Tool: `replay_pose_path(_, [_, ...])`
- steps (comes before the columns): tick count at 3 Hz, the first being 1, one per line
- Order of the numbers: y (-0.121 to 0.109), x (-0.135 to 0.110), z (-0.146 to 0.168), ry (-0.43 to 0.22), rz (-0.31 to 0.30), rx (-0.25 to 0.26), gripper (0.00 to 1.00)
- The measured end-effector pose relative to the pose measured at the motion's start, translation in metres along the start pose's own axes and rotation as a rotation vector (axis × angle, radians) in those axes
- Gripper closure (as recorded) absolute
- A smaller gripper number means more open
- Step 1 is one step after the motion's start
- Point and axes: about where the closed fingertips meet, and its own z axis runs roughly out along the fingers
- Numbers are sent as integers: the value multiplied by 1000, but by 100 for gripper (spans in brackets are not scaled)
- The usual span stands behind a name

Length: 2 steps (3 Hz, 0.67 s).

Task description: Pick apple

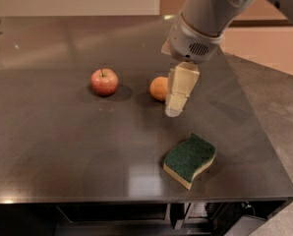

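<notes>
Three things lie on the dark grey worktop: the apple, an orange round fruit and a green sponge with a yellow underside. The apple sits left of centre, red with yellowish patches, its short dark stem pointing up. It rests alone on the surface, its shadow falling to the right. The orange fruit sits to the apple's right, apart from it, and its right side is covered by the end effector.

The cream-coloured end effector hangs from the grey arm that comes in from the upper right. It points downward and slightly left, its tip showing just below the orange fruit's lower right edge. Whether it is spread or pressed together cannot be told from this angle. It is well apart from the apple, with the orange fruit between them. The sponge lies nearer the front edge, below and right of the end effector, its wavy outline angled on the surface.
</notes>
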Motion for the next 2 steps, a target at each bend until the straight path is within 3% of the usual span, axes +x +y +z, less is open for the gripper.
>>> replay_pose_path(2, [-37,-55,55,-21,2,-24,0])
